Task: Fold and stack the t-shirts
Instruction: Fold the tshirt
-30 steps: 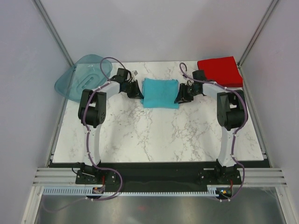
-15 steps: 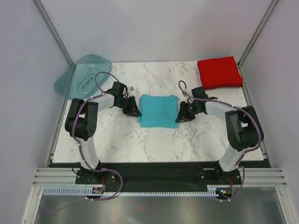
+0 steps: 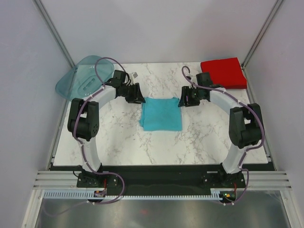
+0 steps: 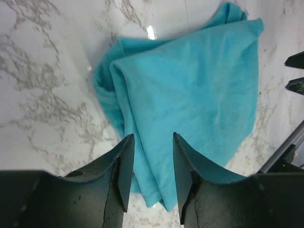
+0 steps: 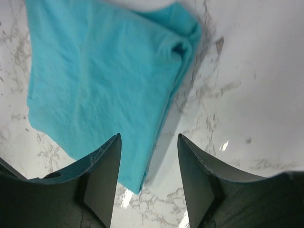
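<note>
The teal shirt (image 3: 161, 114) lies flat in the middle of the tabletop (image 3: 142, 147). It is folded nearly square, with no clear long side. The left tool (image 3: 138, 96) and right tool (image 3: 183, 101) hang by its far corners, jaws apart, empty. A moment ago they were at its sides. The red shirt (image 3: 223, 73) sits folded at the far right.

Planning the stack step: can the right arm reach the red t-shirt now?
Probably yes. The red t-shirt lies folded at the far right corner, close behind the right gripper, with nothing on it or between; the gripper is open and empty.
</note>
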